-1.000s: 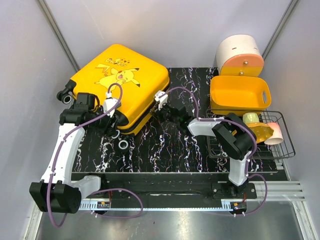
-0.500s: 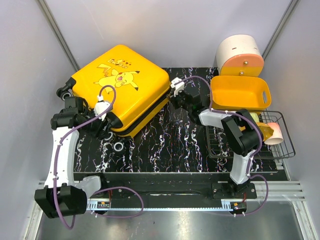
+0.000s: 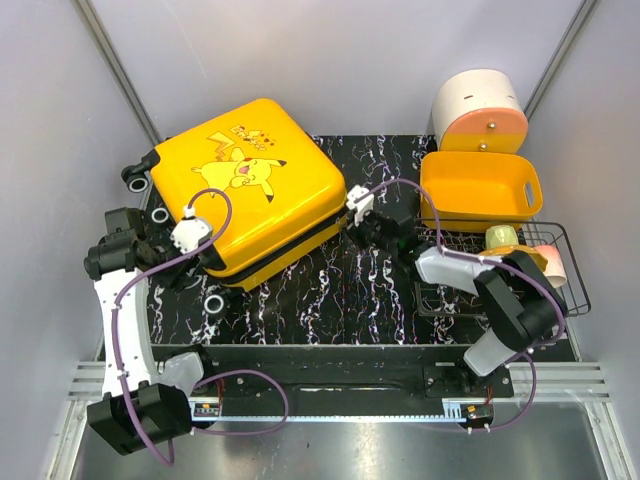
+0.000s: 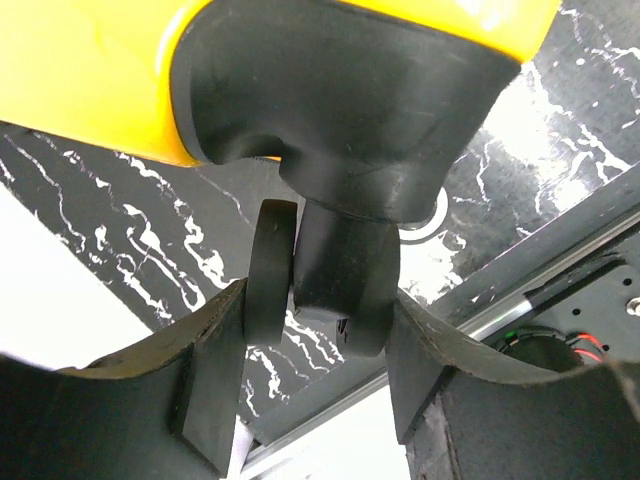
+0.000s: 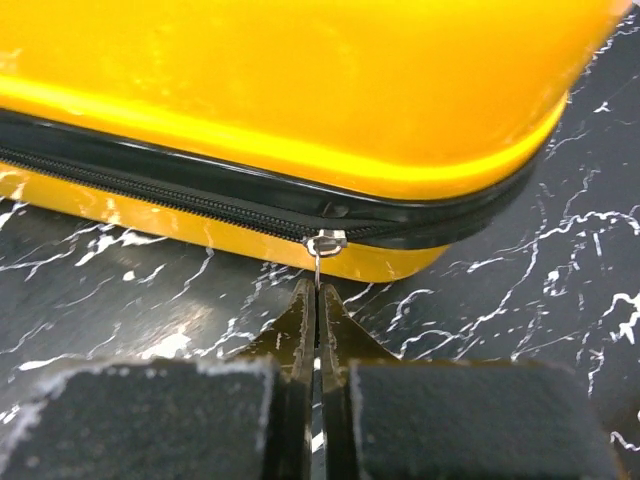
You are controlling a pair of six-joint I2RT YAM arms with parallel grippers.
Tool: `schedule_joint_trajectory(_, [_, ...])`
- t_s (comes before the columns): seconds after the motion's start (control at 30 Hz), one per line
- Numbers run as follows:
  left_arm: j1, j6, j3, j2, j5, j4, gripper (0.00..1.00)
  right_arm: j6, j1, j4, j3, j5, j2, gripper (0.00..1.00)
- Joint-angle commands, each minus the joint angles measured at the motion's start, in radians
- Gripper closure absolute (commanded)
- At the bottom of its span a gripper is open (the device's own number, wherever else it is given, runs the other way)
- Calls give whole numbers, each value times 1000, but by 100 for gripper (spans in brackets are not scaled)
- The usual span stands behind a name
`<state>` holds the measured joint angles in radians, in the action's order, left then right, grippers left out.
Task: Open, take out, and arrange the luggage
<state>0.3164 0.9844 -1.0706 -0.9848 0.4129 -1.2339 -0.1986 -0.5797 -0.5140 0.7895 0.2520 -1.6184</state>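
Right tool (image 5: 317, 295) on luggage (image 3: 250, 185) zipper pull (image 5: 322, 246)

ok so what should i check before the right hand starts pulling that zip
1. right hand shut on zipper pull: ok
2. left hand clamped on a wheel, steadying the luggage: ok
3. zipper teeth unobstructed along the visible edge: ok
4. luggage unzipped: not ok, zip only partly open along that edge
5. pinch firm enough for the pull: cannot tell
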Motion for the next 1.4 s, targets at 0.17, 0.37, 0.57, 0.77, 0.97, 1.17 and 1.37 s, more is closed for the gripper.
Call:
schedule_joint_trajectory(0.17, [119, -29, -15, -32, -141, -67, 100, -24, -19, 115, -33, -174, 77, 100])
schedule_joint_trajectory(0.37, [144, -52, -37, -109, -128, -10, 100, -105, 102, 114, 31, -171, 54, 100])
schedule_joint_trajectory(0.57, [144, -50, -49, -146, -129, 22, 100, -110, 181, 103, 161, -131, -52, 100])
schedule_joint_trajectory(0.77, [153, -32, -89, -201, -125, 53, 100, -71, 248, -24, 284, 119, -173, 100])
schedule_joint_trajectory(0.97, [153, -23, -158, -270, -62, 66, 100, 19, 251, -104, 408, 413, -285, 100])
schedule_joint_trajectory(1.17, [154, -7, -238, -314, 82, -1, 99, 136, 248, -130, 500, 564, -380, 100])
schedule_joint_trajectory(1.37, [200, -157, -440, -307, 386, -125, 1, 174, 231, -92, 481, 595, -371, 100])
